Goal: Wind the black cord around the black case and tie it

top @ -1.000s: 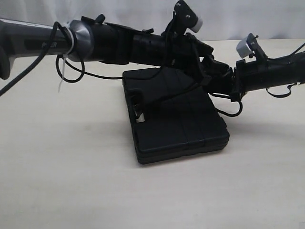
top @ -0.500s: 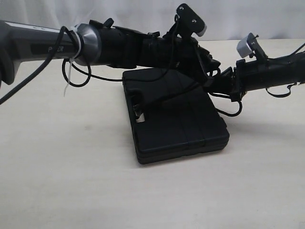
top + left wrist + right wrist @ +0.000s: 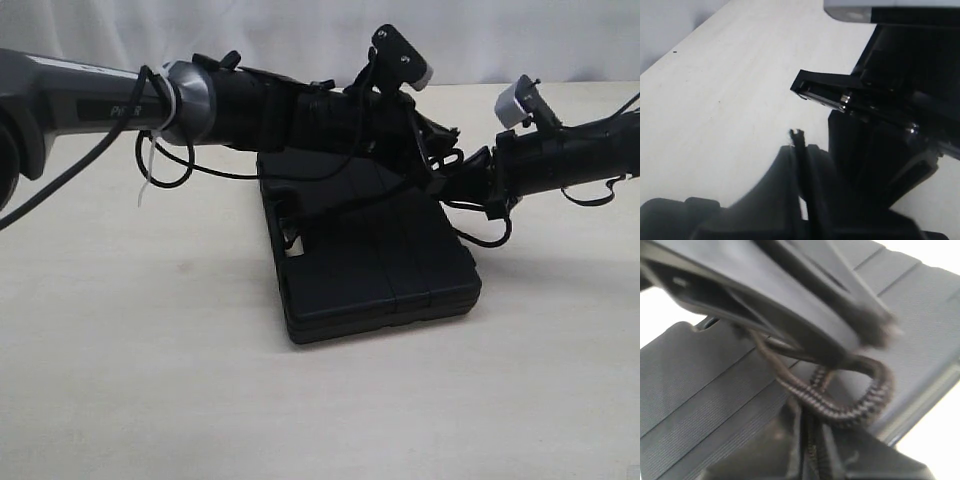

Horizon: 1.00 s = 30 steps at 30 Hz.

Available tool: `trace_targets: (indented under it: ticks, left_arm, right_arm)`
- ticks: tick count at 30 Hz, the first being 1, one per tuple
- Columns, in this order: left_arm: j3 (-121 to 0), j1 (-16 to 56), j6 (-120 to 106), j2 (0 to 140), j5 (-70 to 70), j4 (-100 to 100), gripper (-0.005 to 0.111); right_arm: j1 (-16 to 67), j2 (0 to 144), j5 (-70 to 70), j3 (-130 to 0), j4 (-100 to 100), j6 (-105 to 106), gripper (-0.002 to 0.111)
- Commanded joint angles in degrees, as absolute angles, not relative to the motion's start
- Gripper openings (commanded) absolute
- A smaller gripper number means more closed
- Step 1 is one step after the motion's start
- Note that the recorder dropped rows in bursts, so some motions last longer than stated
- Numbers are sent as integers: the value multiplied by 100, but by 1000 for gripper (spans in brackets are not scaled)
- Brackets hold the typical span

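- Since a second ago the left arm has dipped a little over the black case [image 3: 370,265], and the left gripper [image 3: 799,137] has gone from wide apart to closed.
- Its jaws stand pressed together; whether they pinch anything cannot be told.
- The right gripper [image 3: 806,417] is clamped tight on the black cord [image 3: 860,400], whose braided loop bulges out just beyond its fingertips, above the ribbed lid.
- Both grippers meet over the case's far right corner.
- The case lies flat on the pale table [image 3: 150,380], with the cord running slantwise across its lid.
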State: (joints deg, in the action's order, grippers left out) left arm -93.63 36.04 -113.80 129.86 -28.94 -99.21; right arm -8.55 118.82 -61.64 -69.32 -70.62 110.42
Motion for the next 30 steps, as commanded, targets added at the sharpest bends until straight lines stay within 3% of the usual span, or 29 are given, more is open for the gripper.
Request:
trace_targets:
  ticks: [1,5,8,11,30]
  left_arm:
    - [-9408,3521,-11393,12700,-2928,-9995,0]
    - [-9408,3521,-11446,12619,-2903,-9995,0]
    - [-9408,3521,-11504,12619,-2800,-9995,0]
    - [-9408,3521,-11609,12619,-2633,-9995,0]
    - [-9408,3306,-11757,11983,-2682,-9995,0]
  right_arm:
    - [-850,11822,-6156,-6921,-6980,11005,10]
    - [-850,11822,-6191,-6921,-6980,11005,22]
    - [-850,11822,-6177,-6921,-7056,11005,45]
    - [-850,11795,-6177,-6921,-6950,10902,58]
    - [-877,11153,-4792,-6921,-5311,8715,58]
